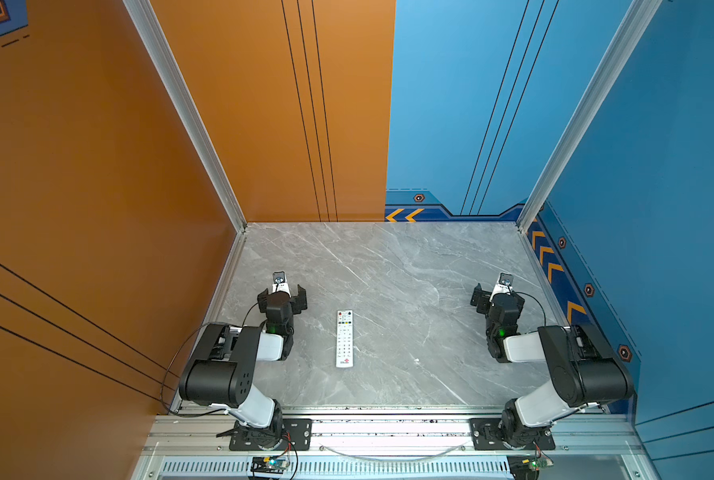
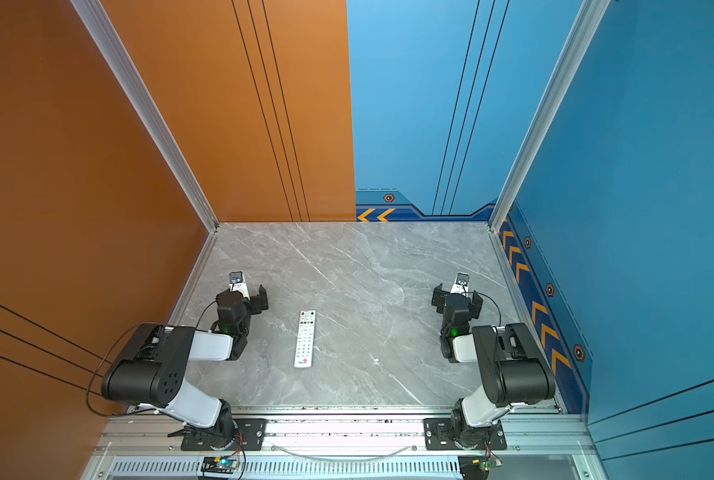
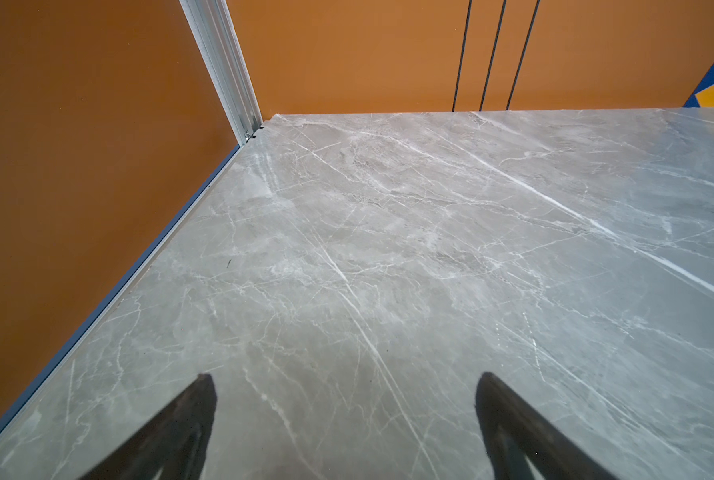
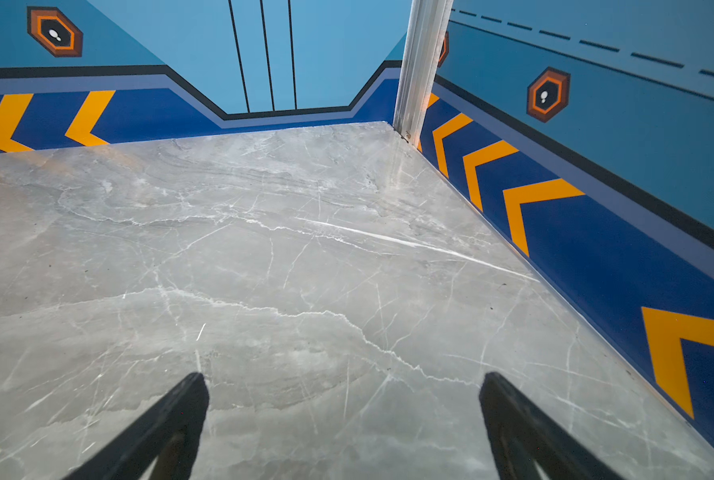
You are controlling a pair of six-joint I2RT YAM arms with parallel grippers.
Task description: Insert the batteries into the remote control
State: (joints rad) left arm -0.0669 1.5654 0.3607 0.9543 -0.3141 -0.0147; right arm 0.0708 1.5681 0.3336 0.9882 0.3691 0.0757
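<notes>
The remote control (image 1: pixel 344 338) (image 2: pixel 305 338) lies button-side up on the grey marble table (image 1: pixel 388 266), lengthwise front to back, with its red logo at the near end. It sits between the two arms, closer to the left one. The batteries are not in view. My left gripper (image 1: pixel 282 298) (image 2: pixel 242 297) (image 3: pixel 345 376) hovers open to the left of the remote's far end, with only bare table between its fingers. My right gripper (image 1: pixel 497 298) (image 2: pixel 457 298) (image 4: pixel 343 374) stands open far to the right, near the blue side wall, also holding nothing. Neither wrist view shows the remote.
An orange wall (image 1: pixel 97 187) bounds the table on the left, and blue walls (image 1: pixel 658 187) stand at the back right and on the right. An aluminium rail (image 1: pixel 388 428) carrying both arm bases runs along the front edge. A tiny white speck (image 1: pixel 416 360) lies right of the remote.
</notes>
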